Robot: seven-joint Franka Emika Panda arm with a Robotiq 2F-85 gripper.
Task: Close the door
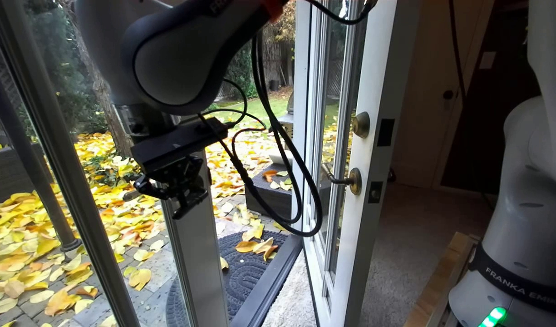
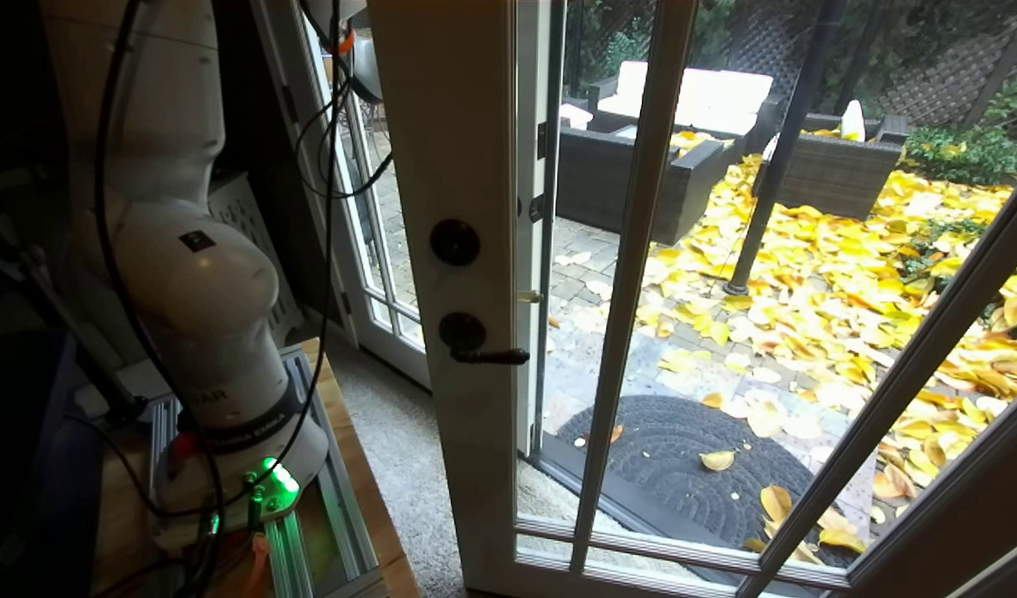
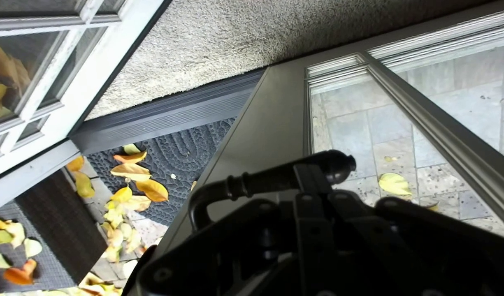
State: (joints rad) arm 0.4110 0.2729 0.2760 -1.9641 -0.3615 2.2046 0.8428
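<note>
Patio (image 1: 159,261) bkgd, 1 mat (image 1: 248,274) | 1 door (image 1: 366,154) open | 2 fingers (image 3: 312,180) closed tgthr nr 1 lvr (image 3: 260,181), 2nd glzd leaf (image 3: 272,127)

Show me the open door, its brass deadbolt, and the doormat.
Open door (image 1: 367,152), in an exterior view: its white frame.
Brass deadbolt (image 1: 361,125), in an exterior view: its round face.
Doormat (image 3: 182,158), in the wrist view: its dark patterned top.

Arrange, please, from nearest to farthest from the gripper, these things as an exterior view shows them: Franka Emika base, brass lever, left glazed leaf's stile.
1. Left glazed leaf's stile, partly hidden behind the gripper in an exterior view.
2. Brass lever, to the right, on the open door.
3. Franka Emika base, lower right, past the door's edge.
</note>
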